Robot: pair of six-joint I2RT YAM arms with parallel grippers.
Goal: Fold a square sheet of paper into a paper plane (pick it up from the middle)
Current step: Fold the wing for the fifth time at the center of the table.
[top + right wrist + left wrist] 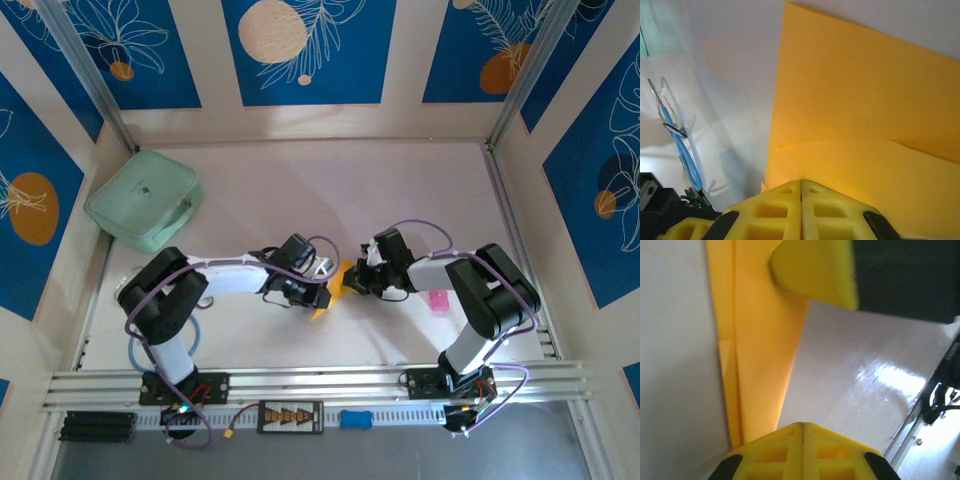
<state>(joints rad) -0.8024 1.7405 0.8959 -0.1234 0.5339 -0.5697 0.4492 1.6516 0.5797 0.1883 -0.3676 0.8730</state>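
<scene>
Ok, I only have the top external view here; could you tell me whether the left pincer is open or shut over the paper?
Observer: Shut; its wrist view shows the left pincer with both fingers pressed together, tips at the folded paper.
Operator: Is the paper a single layer there?
Observer: No, overlapping layers run along its left edge in that view.
Operator: And the other arm, please?
Observer: The right pincer is shut too, tips at the paper, where a curved flap edge crosses ahead of them.
</scene>
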